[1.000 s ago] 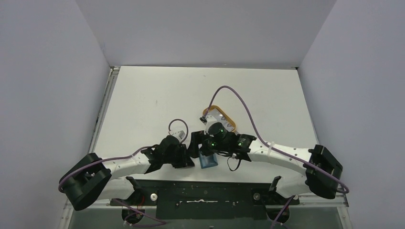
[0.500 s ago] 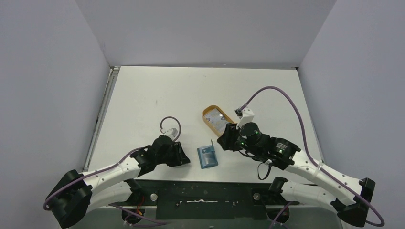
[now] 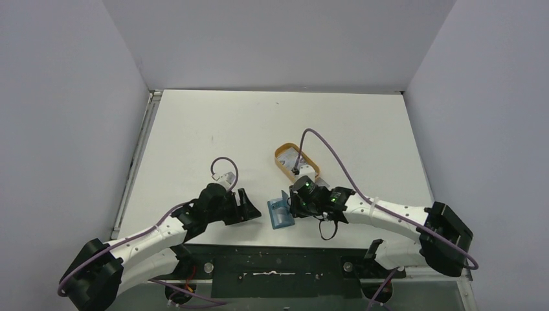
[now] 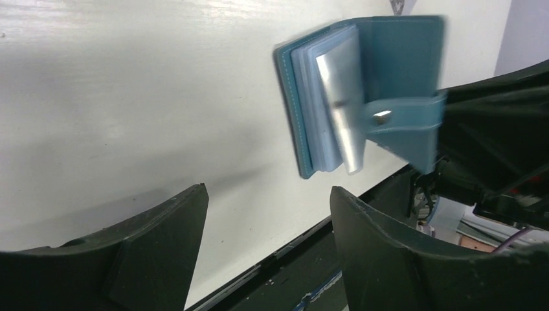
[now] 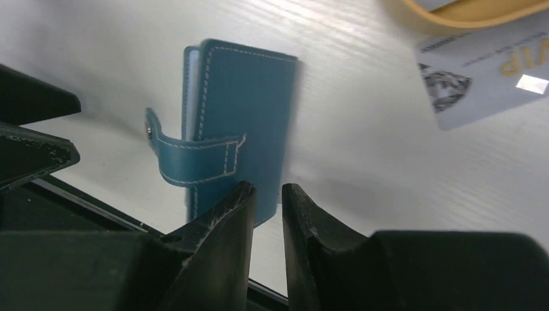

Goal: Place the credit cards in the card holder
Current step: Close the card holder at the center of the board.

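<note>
The teal card holder (image 3: 280, 212) lies open near the table's front edge, its cover (image 5: 243, 110) raised and its snap tab (image 4: 404, 116) hanging. A silvery shine lies on its inner pockets. A credit card (image 5: 485, 74) lies against the orange tray. My left gripper (image 3: 249, 206) is just left of the holder, jaws open and empty (image 4: 268, 194). My right gripper (image 3: 294, 199) is at the holder's right side, behind the cover. Its jaws (image 5: 266, 191) are almost together with only a thin gap, and I see nothing gripped between them.
The orange-tan oval tray (image 3: 280, 155) stands behind the holder, with a card (image 3: 299, 162) in it. The table's front edge and the black mounting rail (image 3: 278, 262) run just below the holder. Grey walls enclose the table on three sides.
My right arm went out to the tray and came back to the holder, its jaws closing. My left gripper opened and drew back to the left of the holder.
</note>
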Motion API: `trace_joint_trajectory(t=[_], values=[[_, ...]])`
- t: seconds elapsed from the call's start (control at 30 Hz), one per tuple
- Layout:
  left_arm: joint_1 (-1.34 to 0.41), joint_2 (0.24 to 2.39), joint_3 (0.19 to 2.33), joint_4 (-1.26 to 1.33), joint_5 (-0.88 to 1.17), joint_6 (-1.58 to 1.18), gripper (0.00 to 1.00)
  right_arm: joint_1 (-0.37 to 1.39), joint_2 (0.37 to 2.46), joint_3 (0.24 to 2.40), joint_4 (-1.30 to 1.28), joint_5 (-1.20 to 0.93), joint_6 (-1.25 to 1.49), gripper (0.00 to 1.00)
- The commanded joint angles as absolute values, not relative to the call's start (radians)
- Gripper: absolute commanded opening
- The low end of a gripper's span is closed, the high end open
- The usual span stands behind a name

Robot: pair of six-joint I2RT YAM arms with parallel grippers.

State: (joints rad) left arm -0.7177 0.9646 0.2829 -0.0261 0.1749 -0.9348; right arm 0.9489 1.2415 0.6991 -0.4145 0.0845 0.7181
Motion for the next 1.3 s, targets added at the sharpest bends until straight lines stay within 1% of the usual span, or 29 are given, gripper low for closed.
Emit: trace_joint_trajectory(t=[0.0,0.1,0.23,0.4,0.53,0.6,0.87,0.93,1.0,1.27], values=[[-0.706,0.935,0.294,0.065,0.199,-0.937,0.7,0.999,1.326,0.743,-0.251,0.058,0.715,0.25],[-0.703,0.935,0.303,0.061,0.199,-0.933,0.77,1.011,1.369,0.742,-0.217,0.048,0.729,0.27],[-0.703,0.95,0.319,0.051,0.197,-0.921,0.8,1.019,1.413,0.738,-0.196,0.043,0.738,0.32],[-0.702,1.002,0.335,0.063,0.192,-0.917,0.81,1.027,1.451,0.741,-0.198,0.058,0.743,0.38],[-0.704,1.074,0.38,0.048,0.179,-0.897,0.81,1.039,1.479,0.747,-0.224,0.084,0.75,0.46],[-0.704,1.11,0.406,0.046,0.179,-0.892,0.81,1.042,1.492,0.743,-0.224,0.089,0.761,0.48],[-0.722,1.251,0.541,-0.027,0.156,-0.86,0.81,1.068,1.502,0.728,-0.223,0.113,0.765,0.51],[-0.727,1.299,0.585,-0.064,0.151,-0.845,0.8,1.071,1.497,0.724,-0.223,0.116,0.763,0.51],[-0.73,1.342,0.612,-0.093,0.145,-0.84,0.75,1.073,1.49,0.724,-0.226,0.12,0.761,0.51],[-0.766,1.444,0.658,-0.146,0.126,-0.813,0.51,1.075,1.468,0.717,-0.223,0.12,0.762,0.52]])
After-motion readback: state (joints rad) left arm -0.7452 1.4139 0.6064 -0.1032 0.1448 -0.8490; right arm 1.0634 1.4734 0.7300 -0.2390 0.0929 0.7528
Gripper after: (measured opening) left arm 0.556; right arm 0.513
